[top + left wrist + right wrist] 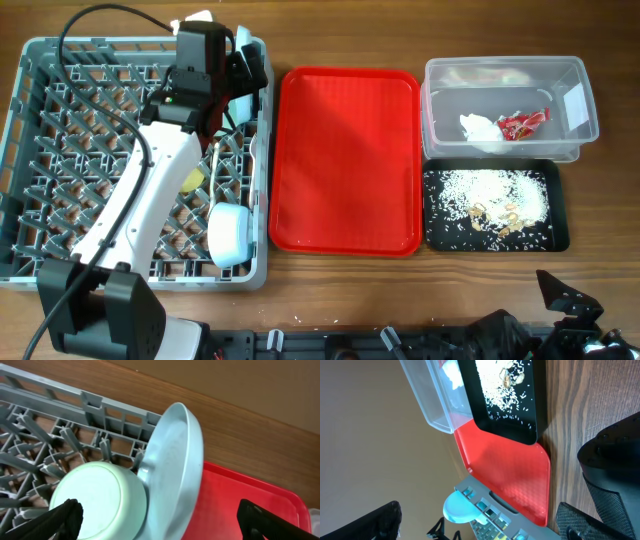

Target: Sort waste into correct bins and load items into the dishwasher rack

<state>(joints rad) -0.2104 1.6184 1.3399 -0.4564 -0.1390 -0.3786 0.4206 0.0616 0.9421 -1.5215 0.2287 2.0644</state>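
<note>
The grey dishwasher rack [40, 150] fills the left of the table. The pale blue plate [175, 460] stands on edge at its far right corner, and its rim shows in the overhead view [243, 45]. The blue-green bowl [100, 500] leans bottom-out against the plate. My left gripper [165, 522] [245, 70] is open, with one finger on each side of the bowl and plate, gripping nothing. The yellow cup [192, 182] and a white utensil [214, 160] lie in the rack. My right gripper [485, 525] [575, 300] is open and empty at the front right.
The red serving tray [345, 160] lies bare beside the rack. The clear tub [575, 100] holds the napkin [478, 127] and the red wrapper [522, 123]. The black tray [440, 235] holds the rice [490, 190] and scraps. Another pale bowl-shaped dish [228, 235] lies at the rack's front right.
</note>
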